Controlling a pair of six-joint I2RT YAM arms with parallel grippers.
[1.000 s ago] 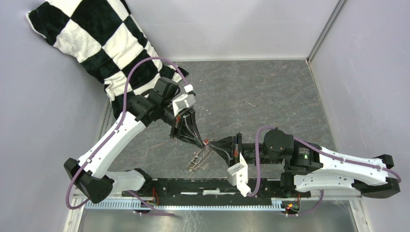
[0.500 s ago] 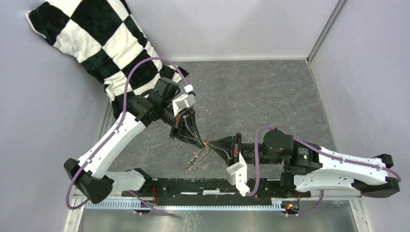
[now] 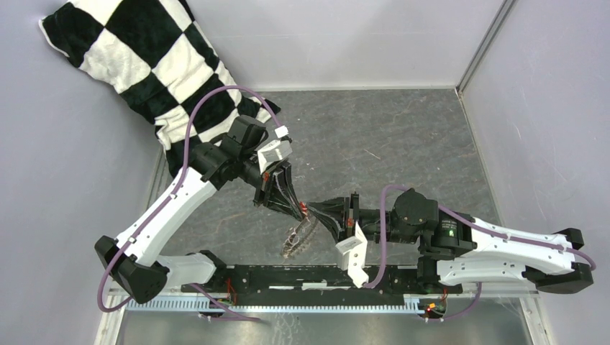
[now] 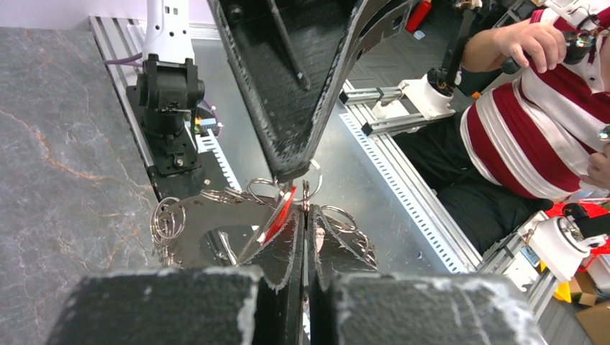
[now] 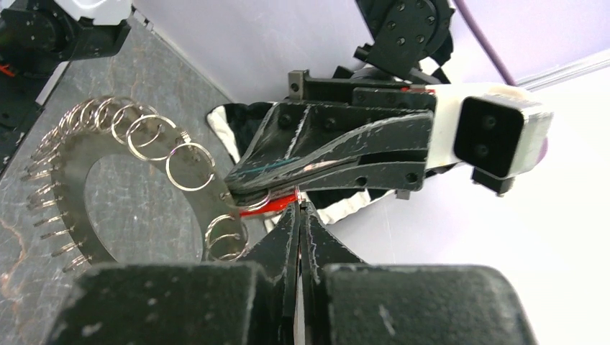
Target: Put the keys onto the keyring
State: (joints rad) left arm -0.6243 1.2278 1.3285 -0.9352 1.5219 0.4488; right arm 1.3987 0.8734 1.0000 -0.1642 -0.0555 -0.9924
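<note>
Over the near middle of the desk [image 3: 403,144] both hands meet tip to tip. The left hand [image 4: 304,217] is clenched on the edge of the keyring [image 3: 297,238] and holds it off the desk. The right hand [image 5: 298,213] is clenched, it seems on the red key [image 5: 277,203], just beside the keyring. The key does not look threaded yet; this step is left.
</note>
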